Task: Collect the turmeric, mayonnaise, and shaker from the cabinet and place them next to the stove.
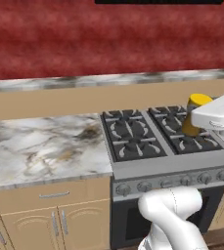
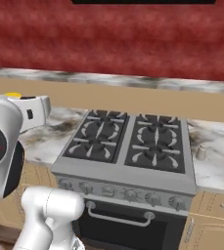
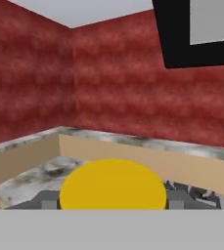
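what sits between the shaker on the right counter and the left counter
The stove, its four burners bare, fills the stretch between the shaker and the left counter in the right base view.

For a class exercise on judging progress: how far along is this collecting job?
Done: the shaker stands on the counter beside the stove. In hand: the gripper holds the turmeric near the stove. Left: set it down, then probably fetch the mayonnaise.

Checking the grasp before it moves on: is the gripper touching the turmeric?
Touching. In the hand view the turmeric's yellow lid sits tight between the gripper's fingers, and the left base view shows the jar hanging in front of the stove.
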Robot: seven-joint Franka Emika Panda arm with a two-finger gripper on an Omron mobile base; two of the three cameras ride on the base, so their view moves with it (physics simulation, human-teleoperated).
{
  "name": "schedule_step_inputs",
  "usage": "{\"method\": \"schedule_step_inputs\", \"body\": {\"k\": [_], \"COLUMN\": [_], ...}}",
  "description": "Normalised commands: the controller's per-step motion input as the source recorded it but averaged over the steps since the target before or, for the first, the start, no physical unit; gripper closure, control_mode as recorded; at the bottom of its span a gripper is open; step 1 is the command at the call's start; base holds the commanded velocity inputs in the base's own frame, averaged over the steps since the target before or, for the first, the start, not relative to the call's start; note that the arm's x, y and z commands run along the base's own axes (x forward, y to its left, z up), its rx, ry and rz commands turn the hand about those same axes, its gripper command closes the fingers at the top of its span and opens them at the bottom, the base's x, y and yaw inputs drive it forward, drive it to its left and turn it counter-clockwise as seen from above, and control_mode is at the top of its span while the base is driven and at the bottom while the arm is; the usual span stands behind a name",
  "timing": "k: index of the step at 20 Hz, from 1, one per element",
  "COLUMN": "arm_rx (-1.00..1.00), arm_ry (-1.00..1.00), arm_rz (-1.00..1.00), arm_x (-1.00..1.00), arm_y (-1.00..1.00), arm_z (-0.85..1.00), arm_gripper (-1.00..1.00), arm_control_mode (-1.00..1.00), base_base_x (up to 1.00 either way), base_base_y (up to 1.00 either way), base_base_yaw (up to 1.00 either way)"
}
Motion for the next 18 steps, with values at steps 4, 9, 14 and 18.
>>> {"method": "schedule_step_inputs", "body": {"k": [4, 9, 14, 18], "arm_rx": [0.0, 0.0, 0.01, 0.0], "arm_ry": [0.0, 0.0, 0.01, 0.02], "arm_rz": [0.0, 0.0, 0.01, 0.03], "arm_x": [0.0, 0.0, 0.39, 1.0], "arm_y": [0.0, 0.0, 0.16, 0.45], "arm_z": [0.0, 0.0, -0.15, -0.67], "arm_gripper": [1.0, 1.0, 1.0, 1.0], "arm_control_mode": [1.0, 1.0, -1.0, -1.0], "base_base_x": [0.59, 0.67, 0.47, 0.0], "base_base_y": [0.31, 0.33, 0.19, 0.0], "base_base_yaw": [-0.02, 0.0, 0.0, 0.0]}}
